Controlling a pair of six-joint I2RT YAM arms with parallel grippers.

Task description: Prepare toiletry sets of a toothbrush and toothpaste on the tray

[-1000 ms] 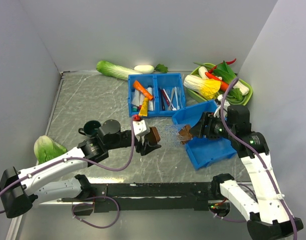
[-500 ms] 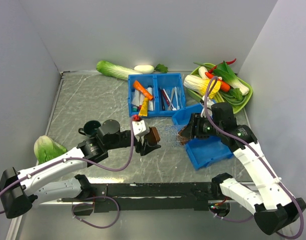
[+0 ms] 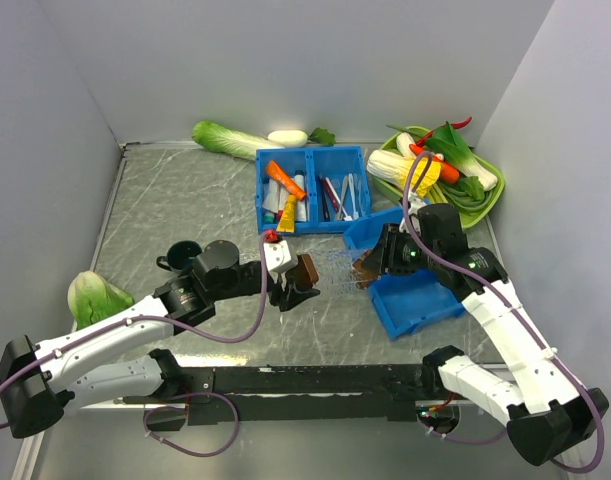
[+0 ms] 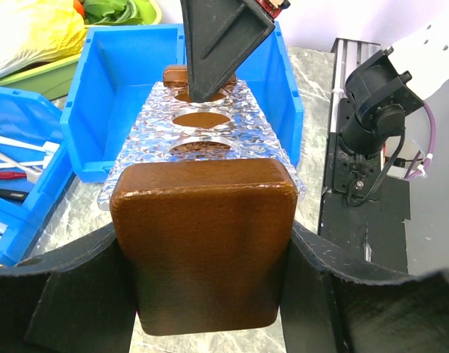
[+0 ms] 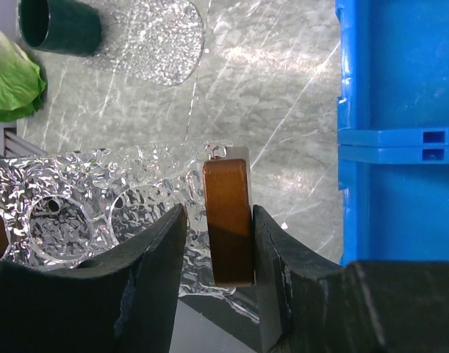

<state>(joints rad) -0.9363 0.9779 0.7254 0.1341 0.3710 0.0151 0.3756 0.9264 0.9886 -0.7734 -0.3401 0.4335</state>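
The clear, textured tray (image 3: pixel 335 268) hangs between both grippers, with a brown block at each end. My left gripper (image 3: pixel 303 285) is shut on the near brown block (image 4: pixel 202 243); the tray (image 4: pixel 209 125) stretches away from it. My right gripper (image 3: pixel 370 270) straddles the other brown block (image 5: pixel 228 220). One finger touches the block and a gap shows at the other, over the tray (image 5: pixel 84 198). Dark red toothbrushes (image 3: pixel 335 195) lie in the right compartment of the blue divided bin (image 3: pixel 313 152). The orange toothpaste (image 3: pixel 281 176) and yellow toothpaste (image 3: pixel 287 215) lie in its left compartment.
An empty blue bin (image 3: pixel 420 300) sits under my right arm, with a second one (image 3: pixel 385 230) behind it. A green dish of vegetables (image 3: pixel 490 195) is at back right. A dark green cup (image 3: pixel 180 258) and a round glass (image 3: pixel 220 250) stand left, with a cabbage (image 3: pixel 95 295) beyond.
My right arm has swung left and its gripper has closed in around the tray's right-hand brown block. My left gripper and the tray have stayed put.
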